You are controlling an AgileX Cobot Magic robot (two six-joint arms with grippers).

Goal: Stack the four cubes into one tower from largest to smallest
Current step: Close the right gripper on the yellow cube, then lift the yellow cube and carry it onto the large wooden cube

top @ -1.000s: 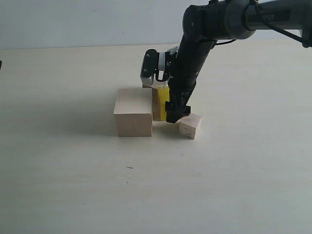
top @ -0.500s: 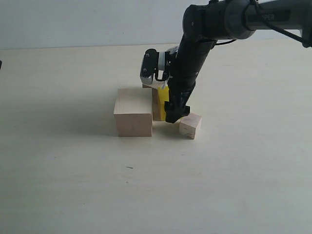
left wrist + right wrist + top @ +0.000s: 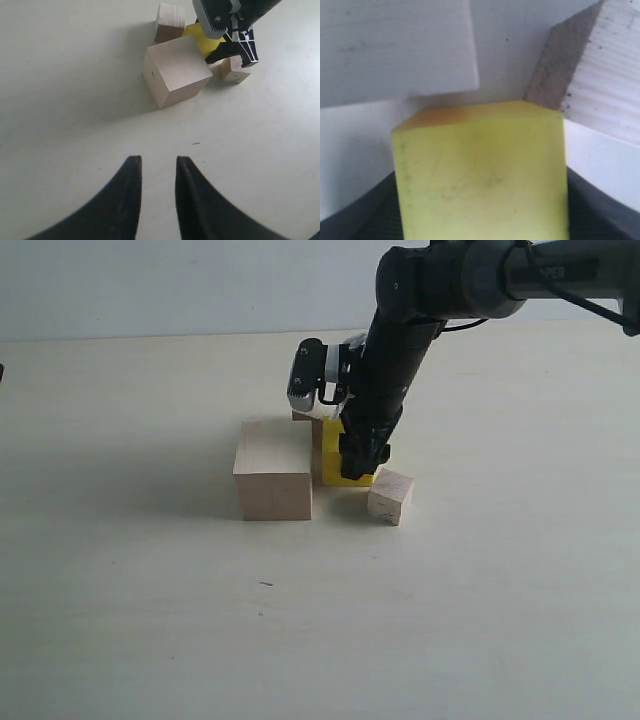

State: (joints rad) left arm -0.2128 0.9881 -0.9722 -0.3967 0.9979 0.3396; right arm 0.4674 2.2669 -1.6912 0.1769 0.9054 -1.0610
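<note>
Now | my right gripper [image 3: 358, 466] straddles the yellow cube [image 3: 480, 170], clamped or not I cannot tell | likely light, stiff, slick | pinch flat opposite sides

Light: you've got bright, even light across the table [image 3: 150, 620], no glare.
Shadows: soft and faint beside the large cube [image 3: 273, 470].
Focus: your right wrist view blurs the yellow cube [image 3: 480, 170].

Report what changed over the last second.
The right gripper narrowed: its near finger drew in from beside the front small cube onto the yellow cube, baring that cube's lower edge. A firm grip is not clear. The large cube and rear small cube kept their places, as did the other two.
</note>
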